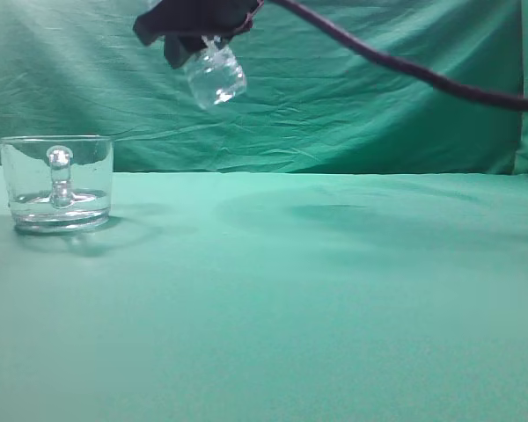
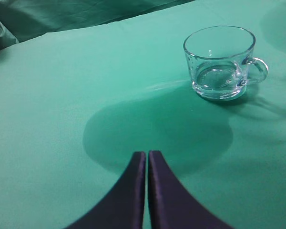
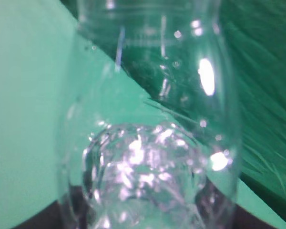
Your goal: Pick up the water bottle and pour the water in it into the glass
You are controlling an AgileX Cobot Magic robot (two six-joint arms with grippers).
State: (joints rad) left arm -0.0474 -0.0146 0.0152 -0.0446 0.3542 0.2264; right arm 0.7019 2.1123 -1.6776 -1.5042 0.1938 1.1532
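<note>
Aloft, well right of the glass (image 1: 60,183) on the worktop (image 1: 334,299), the right claw (image 1: 196,26) clamps the light, slippery, crushable water bottle (image 1: 216,77) mid-body, while the left claw (image 2: 147,157) is pressed closed and empty

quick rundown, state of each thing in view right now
water bottle: held in the air by the right gripper, tilted, to the right of and above the glass, not over it
glass: upright on the table, a little water at the bottom
left gripper: fingers shut, empty, short of the glass
</note>
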